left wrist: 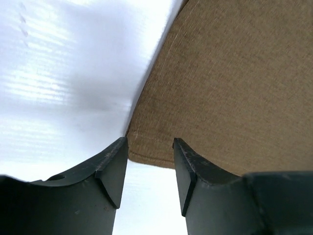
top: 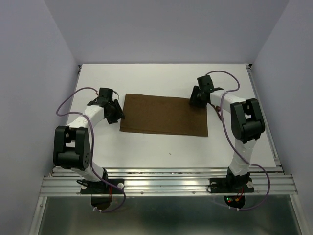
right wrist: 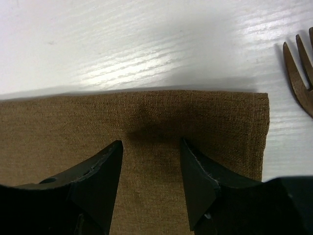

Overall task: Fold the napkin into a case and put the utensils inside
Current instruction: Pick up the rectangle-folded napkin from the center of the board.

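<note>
The dark brown napkin (top: 164, 115) lies flat on the white table (top: 161, 147) as a wide rectangle, and no case shows. My left gripper (top: 119, 115) is at its left edge. In the left wrist view this gripper (left wrist: 149, 142) is open, its fingertips straddling the napkin's (left wrist: 220, 88) near corner. My right gripper (top: 195, 100) hangs over the far right corner. It (right wrist: 151, 142) is open just above the cloth (right wrist: 58, 122) with nothing pinched. Of the utensils, the dark brown tines of a fork (right wrist: 298, 73) and a brown handle show, on the table right of the napkin.
White walls close in the table on the left, back and right. The right arm's upper link (top: 247, 120) stands over the table's right side. An aluminium rail (top: 166, 183) with both arm bases runs along the near edge.
</note>
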Tool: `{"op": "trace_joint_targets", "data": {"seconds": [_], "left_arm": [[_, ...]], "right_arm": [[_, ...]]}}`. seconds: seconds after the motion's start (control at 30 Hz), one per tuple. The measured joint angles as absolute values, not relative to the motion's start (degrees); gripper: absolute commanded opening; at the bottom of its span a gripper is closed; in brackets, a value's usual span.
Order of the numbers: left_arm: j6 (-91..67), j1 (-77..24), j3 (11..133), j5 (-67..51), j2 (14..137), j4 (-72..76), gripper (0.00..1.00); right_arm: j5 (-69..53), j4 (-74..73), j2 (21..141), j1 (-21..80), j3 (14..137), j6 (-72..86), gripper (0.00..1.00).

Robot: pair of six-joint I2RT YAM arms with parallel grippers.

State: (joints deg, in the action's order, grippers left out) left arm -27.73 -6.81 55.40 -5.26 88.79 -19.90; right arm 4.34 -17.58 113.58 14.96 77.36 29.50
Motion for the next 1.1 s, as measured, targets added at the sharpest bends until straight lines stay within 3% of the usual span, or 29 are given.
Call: {"op": "trace_joint_targets", "data": {"seconds": [1.1], "left_arm": [[-32.9,-11.0,52.4,3.5,90.5,-20.2,0.42]], "right_arm": [[2.5,-17.7,112.4,15.0,76.9,29.3,0.56]]}}
